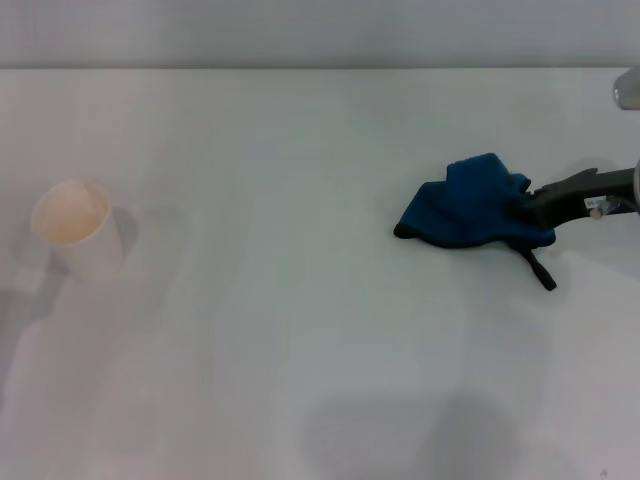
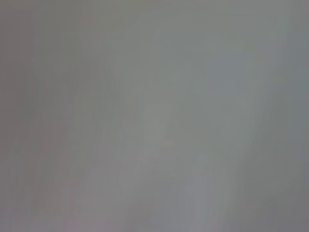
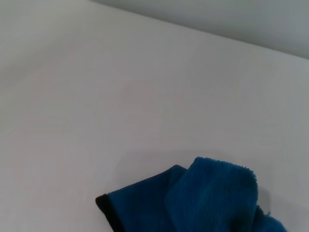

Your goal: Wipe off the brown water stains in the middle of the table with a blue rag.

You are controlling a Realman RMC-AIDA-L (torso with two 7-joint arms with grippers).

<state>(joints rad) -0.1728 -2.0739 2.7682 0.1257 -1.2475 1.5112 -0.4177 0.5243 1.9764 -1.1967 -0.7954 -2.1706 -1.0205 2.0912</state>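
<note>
The blue rag [image 1: 468, 205] lies bunched on the right part of the white table [image 1: 300, 330], with its black loop strap [image 1: 541, 270] trailing toward the front. My right gripper [image 1: 530, 209] reaches in from the right edge, and its dark fingers are shut on the rag's right side. In the right wrist view the rag [image 3: 207, 203] fills the near corner, one fold raised, black trim showing. No brown water stains show in any view; the table's middle looks plain white. My left gripper is out of view, and its wrist view shows only a blank grey surface.
A white paper cup [image 1: 78, 228] stands upright at the far left of the table. The table's back edge runs along the top of the head view.
</note>
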